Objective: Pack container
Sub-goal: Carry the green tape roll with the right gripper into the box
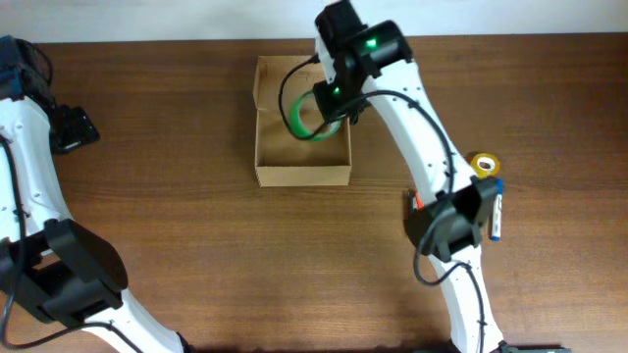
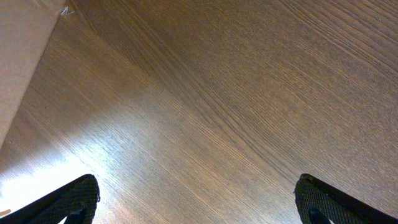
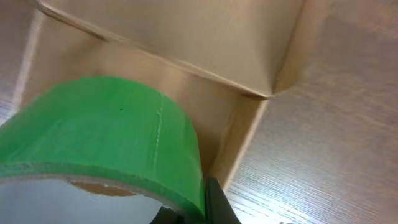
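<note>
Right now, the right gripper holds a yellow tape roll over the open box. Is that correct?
No. The roll in the right gripper is green, not yellow; the right wrist view shows it. It is indeed held over the open box.

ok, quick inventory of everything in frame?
table: 1, dark brown wood, under everything
box: 1, tan cardboard, open-topped, far middle of the table
green tape roll: 1, green, over the box's right side, held by the right fingers
yellow tape roll: 1, yellow, on the table right of the box
blue-white item: 1, blue and white, just nearer than the yellow roll, too small to identify
left fingers: 2, black, spread open over bare table, far left
right fingers: black, two show, against the green roll
</note>
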Available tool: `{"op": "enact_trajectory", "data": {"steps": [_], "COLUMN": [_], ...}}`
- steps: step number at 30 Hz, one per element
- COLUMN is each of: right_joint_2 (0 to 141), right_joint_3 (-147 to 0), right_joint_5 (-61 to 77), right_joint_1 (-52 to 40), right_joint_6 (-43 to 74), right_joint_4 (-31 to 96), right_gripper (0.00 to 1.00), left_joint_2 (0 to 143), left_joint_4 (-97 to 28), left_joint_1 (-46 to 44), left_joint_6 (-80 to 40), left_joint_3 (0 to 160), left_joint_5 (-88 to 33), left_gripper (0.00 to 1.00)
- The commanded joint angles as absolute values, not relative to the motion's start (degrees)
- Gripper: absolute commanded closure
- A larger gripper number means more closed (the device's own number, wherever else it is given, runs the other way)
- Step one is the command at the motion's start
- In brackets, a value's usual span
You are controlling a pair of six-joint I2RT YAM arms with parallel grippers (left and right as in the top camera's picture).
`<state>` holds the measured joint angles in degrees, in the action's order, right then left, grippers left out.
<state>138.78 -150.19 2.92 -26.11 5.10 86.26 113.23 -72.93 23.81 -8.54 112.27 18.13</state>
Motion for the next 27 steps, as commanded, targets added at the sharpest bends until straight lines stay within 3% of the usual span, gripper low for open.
{"op": "enact_trajectory", "data": {"steps": [1,27], "right_joint_2": [141.43,148.68], "right_joint_3": [-150.47,-145.71], "right_joint_5": [4.45,2.57], "right_joint_1": [-27.66,-24.67], "right_joint_6": [4.69,4.49], "right_joint_4": [86.13,83.46], "right_gripper": [0.96,0.96], "left_joint_2": [112.84,112.84], "left_joint_4": [-72.84,-72.84], "left_joint_1": [24.16,24.16], "left_joint_6": [-7.62,-7.62], "left_joint_3": [112.09,112.07], "left_joint_5": [17.76,17.76], "left_gripper": [0.00,0.00]}}
